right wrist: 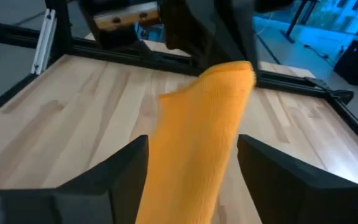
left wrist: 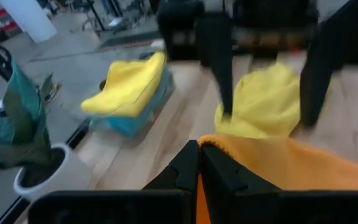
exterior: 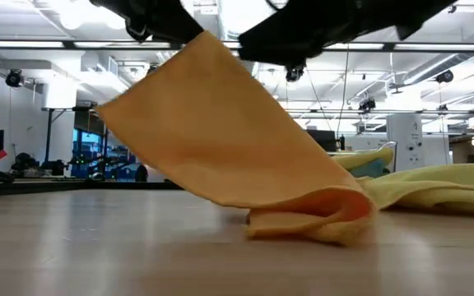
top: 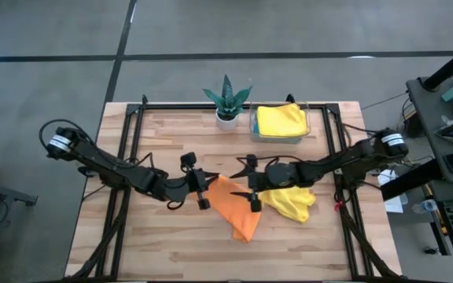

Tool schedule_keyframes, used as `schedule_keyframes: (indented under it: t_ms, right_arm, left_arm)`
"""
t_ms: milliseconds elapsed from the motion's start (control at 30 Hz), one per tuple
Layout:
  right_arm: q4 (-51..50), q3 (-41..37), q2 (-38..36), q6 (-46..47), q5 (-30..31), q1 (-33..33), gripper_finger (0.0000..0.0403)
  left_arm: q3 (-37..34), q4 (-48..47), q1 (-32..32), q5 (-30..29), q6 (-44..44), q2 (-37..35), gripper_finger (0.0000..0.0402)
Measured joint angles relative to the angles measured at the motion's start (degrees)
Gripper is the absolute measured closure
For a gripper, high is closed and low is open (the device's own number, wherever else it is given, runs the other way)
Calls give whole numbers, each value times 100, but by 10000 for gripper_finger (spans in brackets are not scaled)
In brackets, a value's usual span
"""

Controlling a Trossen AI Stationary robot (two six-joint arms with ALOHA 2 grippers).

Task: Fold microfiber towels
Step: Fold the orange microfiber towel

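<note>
An orange towel [top: 236, 211] slants up from the table's middle to my left gripper [top: 213, 183], which is shut on its raised end. My right gripper [right wrist: 194, 168] faces it from the table's right and is open. One finger stands on each side of the towel's raised part [right wrist: 204, 124]; whether they touch it, I cannot tell. A crumpled yellow towel [top: 293, 200] lies on the table just right of the orange one. Another yellow towel [top: 280, 119] rests in a clear tray [top: 305, 126] at the far edge. My left gripper pinches the orange towel's raised end [left wrist: 219, 144] between its two shut fingers [left wrist: 185, 168]. The fingers come almost level from the table's left. From the hold the cloth runs slanting down, and its folded lower end [exterior: 319, 220] lies on the table.
A spiky green plant in a white pot [top: 227, 102] stands at the far edge beside the tray. Black frame rails [top: 124, 157] run along the table's left, right and far sides. Bare wood lies toward the near edge [top: 171, 251].
</note>
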Motion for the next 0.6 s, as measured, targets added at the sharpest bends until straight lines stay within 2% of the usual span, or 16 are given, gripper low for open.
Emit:
schedule_keyframes:
  t_ms: [167, 300, 433, 600]
  right_arm:
    - [13, 496, 655, -13, 85, -113, 157]
    - [-47, 839, 1024, -231, 145, -135, 175]
    - [-122, 1141, 1224, -513, 142, -133, 229]
    - [-772, 1483, 1272, -781, -19, -130, 343]
  left_arm:
    - [2, 239, -89, 101, 145, 53, 402]
    - [0, 237, -282, 105, 143, 47, 402]
    - [2, 237, -403, 109, 133, 4, 402]
    - [2, 296, -415, 107, 124, -16, 402]
